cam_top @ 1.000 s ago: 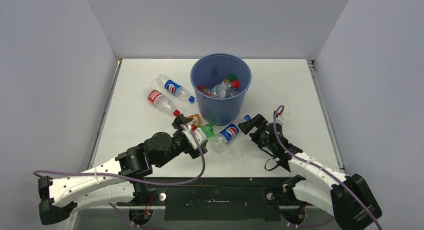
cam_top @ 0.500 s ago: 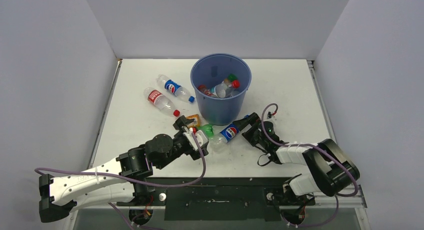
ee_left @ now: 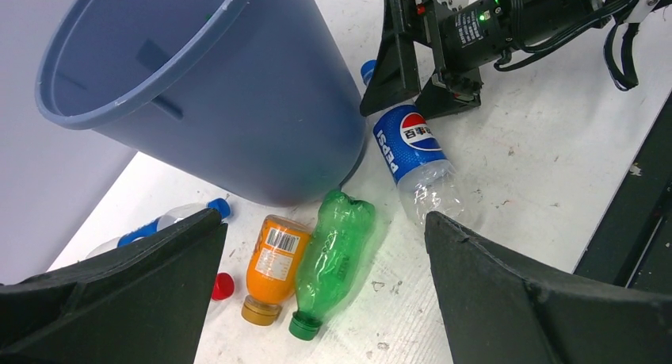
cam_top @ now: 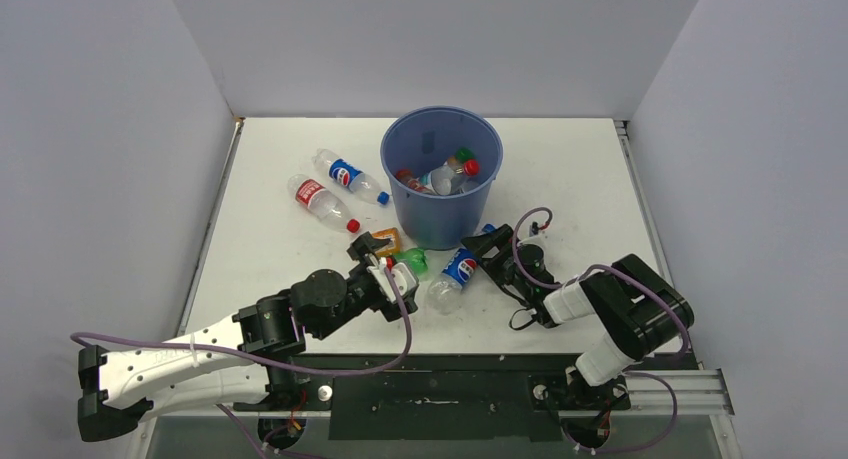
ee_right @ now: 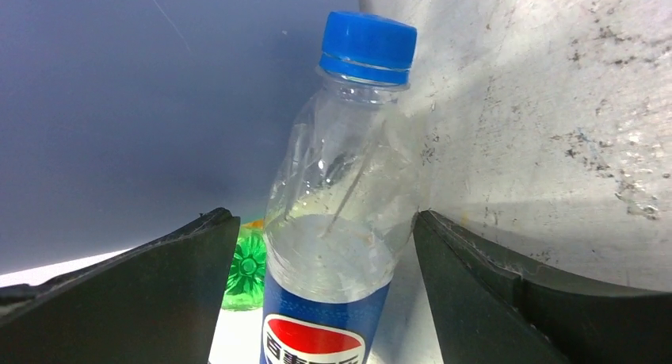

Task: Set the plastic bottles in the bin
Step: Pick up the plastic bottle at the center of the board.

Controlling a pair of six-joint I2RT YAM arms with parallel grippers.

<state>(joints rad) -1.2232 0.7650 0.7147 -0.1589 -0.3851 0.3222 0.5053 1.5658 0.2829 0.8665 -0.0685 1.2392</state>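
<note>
The blue bin point(cam_top: 440, 194) stands at the table's middle back with several bottles inside. A Pepsi bottle point(cam_top: 455, 271) lies in front of it. My right gripper point(cam_top: 482, 245) is open, low on the table, its fingers on either side of that bottle's upper part point(ee_right: 341, 221), blue cap point(ee_right: 368, 37) pointing away. My left gripper point(cam_top: 386, 261) is open above a green bottle point(ee_left: 337, 257) and an orange juice bottle point(ee_left: 273, 262) lying side by side against the bin point(ee_left: 214, 94). Two more bottles, blue-label point(cam_top: 350, 175) and red-label point(cam_top: 322, 201), lie left of the bin.
The right gripper point(ee_left: 412, 63) shows in the left wrist view at the Pepsi bottle point(ee_left: 416, 162). The bin wall point(ee_right: 158, 102) is close on the right gripper's left. Grey walls enclose the table on three sides.
My right gripper has swung left and come down around the Pepsi bottle's cap end, nudging the bottle. My left arm has barely moved.
</note>
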